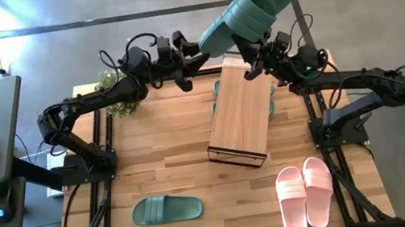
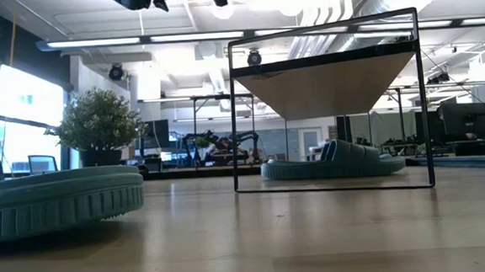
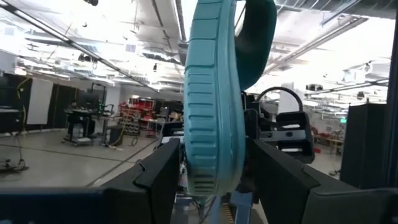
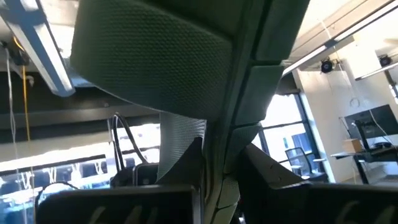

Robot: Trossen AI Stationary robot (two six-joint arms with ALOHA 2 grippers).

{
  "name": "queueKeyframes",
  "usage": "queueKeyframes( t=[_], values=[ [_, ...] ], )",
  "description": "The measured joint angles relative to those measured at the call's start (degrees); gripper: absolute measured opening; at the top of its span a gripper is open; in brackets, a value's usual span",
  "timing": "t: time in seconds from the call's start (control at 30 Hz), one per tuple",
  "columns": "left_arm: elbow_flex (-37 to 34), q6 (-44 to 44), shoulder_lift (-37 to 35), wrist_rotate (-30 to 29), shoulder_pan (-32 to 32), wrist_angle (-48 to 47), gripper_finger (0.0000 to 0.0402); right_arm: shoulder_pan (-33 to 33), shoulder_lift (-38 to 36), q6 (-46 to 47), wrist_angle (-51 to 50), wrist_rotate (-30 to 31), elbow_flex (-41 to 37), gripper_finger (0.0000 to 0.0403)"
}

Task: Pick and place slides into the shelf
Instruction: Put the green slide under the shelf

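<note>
Wooden surface [image 1: 170, 167] carrying the shelf [image 1: 240, 112]; green slides lying beneath it. One green slide [image 1: 242, 16] is hanging in the air above the shelf's far end, the right gripper [image 1: 252, 55] fingers pinching its sole edge, the left gripper [image 1: 195, 59] fingers spread, flanking that sole without clamping.

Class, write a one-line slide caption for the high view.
Both grippers, right gripper and left gripper, meet at a green slide raised above the shelf; pink pair waits.
</note>
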Motion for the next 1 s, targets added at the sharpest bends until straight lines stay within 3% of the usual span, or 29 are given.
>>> queueKeyframes(
  t=[0.23,0.57,0.7,0.9,1.0],
  values=[
    [0.08,-1.66,0.99,-0.54,-0.34,1.80,0.0179,0.02,4.18,2.42,4.44,-1.01,-0.07,0.0032],
    [0.08,-1.57,0.99,-3.26,-0.34,1.79,0.0176,0.06,4.08,2.61,6.18,-1.47,-0.02,0.0032],
    [0.08,-1.57,0.99,-4.04,-0.34,1.57,0.0145,0.06,4.08,2.56,6.14,-1.44,-0.02,0.0031],
    [0.04,-1.11,0.99,-4.40,-0.27,1.57,0.0057,0.06,4.08,1.95,6.14,-1.47,-0.02,0.0031],
    [0.02,0.13,0.99,-4.72,-0.27,1.76,0.0056,0.06,4.08,1.95,6.05,-1.49,-0.02,0.0054]
  ],
)
